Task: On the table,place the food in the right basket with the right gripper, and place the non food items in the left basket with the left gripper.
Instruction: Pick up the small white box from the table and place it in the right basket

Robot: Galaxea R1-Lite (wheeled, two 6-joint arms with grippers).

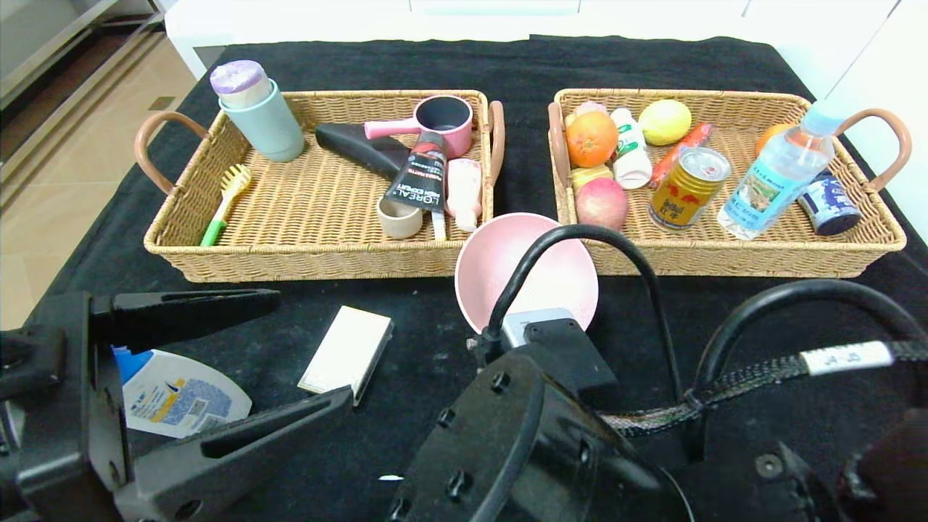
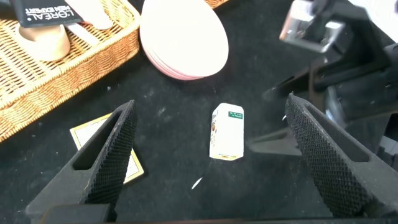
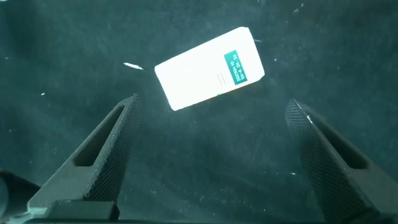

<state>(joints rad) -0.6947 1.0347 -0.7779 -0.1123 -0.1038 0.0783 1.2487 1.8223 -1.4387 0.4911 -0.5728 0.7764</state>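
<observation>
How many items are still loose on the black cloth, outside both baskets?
4: pink bowl between the baskets' front corners, flat cream box near the left basket's front, shampoo bottle behind the left gripper, white packet beneath the right gripper. The arms may hide others.

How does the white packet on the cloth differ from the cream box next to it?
The white packet carries a green label; the cream box looks plain. The packet is chunkier, the box flat and wider. The packet lies below the open right gripper; the box lies nearer the left gripper. Both rest on the black table, outside the baskets.
</observation>
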